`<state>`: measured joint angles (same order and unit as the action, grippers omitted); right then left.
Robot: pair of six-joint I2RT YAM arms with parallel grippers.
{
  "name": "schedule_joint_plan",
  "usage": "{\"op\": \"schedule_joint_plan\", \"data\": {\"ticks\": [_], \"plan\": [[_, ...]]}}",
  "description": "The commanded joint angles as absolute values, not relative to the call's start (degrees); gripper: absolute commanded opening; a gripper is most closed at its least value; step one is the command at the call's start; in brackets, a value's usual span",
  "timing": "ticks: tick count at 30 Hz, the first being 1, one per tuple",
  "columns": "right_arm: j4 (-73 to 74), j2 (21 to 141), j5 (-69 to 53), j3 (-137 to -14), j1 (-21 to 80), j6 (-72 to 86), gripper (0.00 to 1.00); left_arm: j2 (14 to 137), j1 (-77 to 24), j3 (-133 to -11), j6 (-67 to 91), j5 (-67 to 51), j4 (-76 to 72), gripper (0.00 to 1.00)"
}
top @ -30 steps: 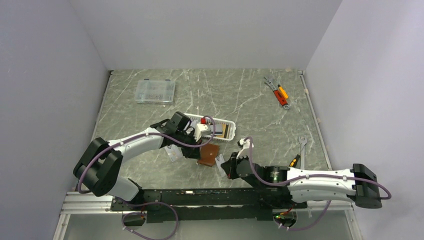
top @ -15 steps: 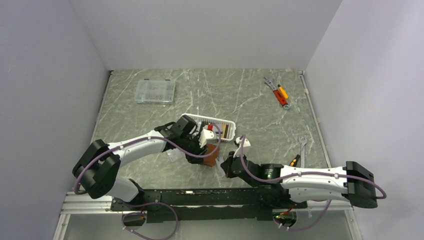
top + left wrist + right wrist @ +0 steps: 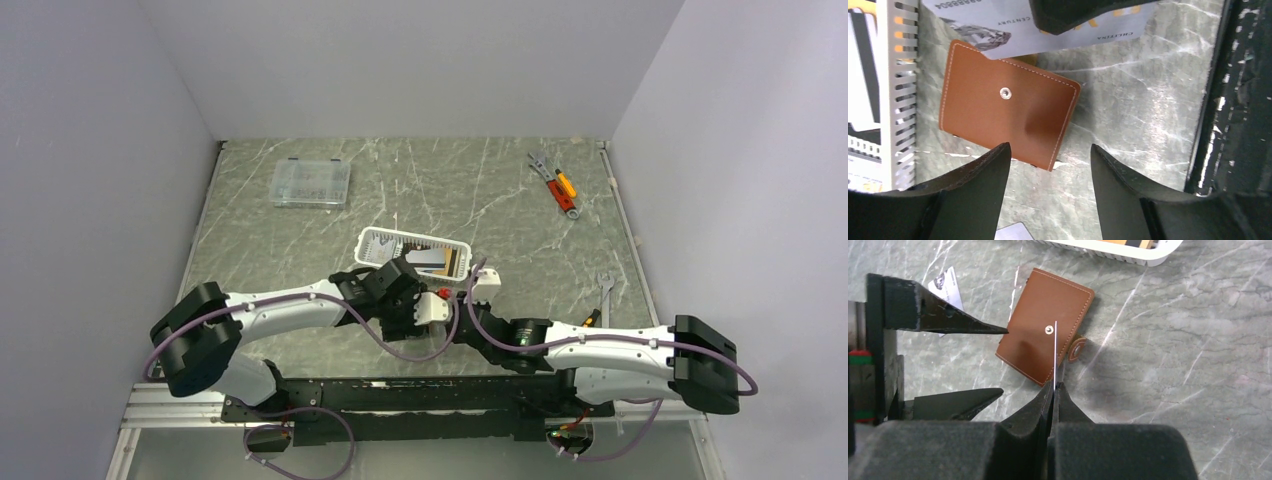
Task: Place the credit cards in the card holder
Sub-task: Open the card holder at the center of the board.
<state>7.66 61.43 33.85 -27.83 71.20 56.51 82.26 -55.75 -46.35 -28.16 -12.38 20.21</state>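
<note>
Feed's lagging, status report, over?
Left gripper open above card holder. Right gripper shut on grey card. Card holder folded shut, tab unsnapped. No other obstruction seen.

left fingers [image 3: 975, 185] spread apart, right fingers [image 3: 1074, 416] pinched together

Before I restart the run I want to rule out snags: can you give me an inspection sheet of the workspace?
Surface: marbled grey-green table.
Job's things: wallet folded shut, snap undone, flat on the table; one card held over it; more cards in the basket; a loose card on the table.
Clutter: clear box, tools at the far right, wrench.
Grippers: left gripper open over the wallet, holding nothing; right gripper shut on the card.
Cables: purple cables looped along both arms.
Surroundings: plain walls on three sides.
</note>
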Motion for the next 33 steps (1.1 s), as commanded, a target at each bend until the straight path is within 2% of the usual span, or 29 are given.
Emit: {"op": "schedule_joint_plan", "data": {"ticks": [1, 3, 6, 7, 8, 9, 26, 29, 33], "plan": [[10.6, 62.6, 38.5, -29.7, 70.6, 61.3, 0.0, 83.0, -59.0, -47.1, -33.1, -4.0, 17.0, 0.66], [10.7, 63.2, 39.0, -29.4, 70.2, 62.3, 0.0, 83.7, -59.8, -47.4, -33.6, -2.9, 16.4, 0.66], [9.8, 64.4, 39.3, -28.6, 69.7, 63.7, 0.0, 84.9, -61.4, -47.1, -34.9, -0.8, 15.1, 0.73], [9.4, 64.7, 39.2, -28.4, 69.5, 64.1, 0.0, 85.2, -61.8, -47.2, -35.1, -0.6, 14.9, 0.89], [8.7, 65.0, 39.0, -28.1, 69.3, 64.1, 0.0, 85.6, -62.4, -47.3, -35.3, -0.5, 15.0, 0.98], [8.2, 65.3, 38.8, -27.9, 69.1, 64.2, 0.0, 85.9, -63.0, -47.4, -35.5, -0.2, 15.0, 0.99], [5.0, 63.0, 37.5, -20.8, 68.4, 69.1, 0.0, 88.6, -64.4, -47.7, -36.3, 1.0, 11.7, 0.98], [3.6, 62.0, 37.4, -18.7, 68.2, 70.2, 0.0, 88.7, -64.4, -47.6, -36.6, 1.7, 11.0, 0.92], [2.7, 61.5, 36.8, -17.4, 67.7, 71.0, 0.0, 88.4, -64.4, -47.3, -36.9, 1.8, 11.1, 0.76]]}}
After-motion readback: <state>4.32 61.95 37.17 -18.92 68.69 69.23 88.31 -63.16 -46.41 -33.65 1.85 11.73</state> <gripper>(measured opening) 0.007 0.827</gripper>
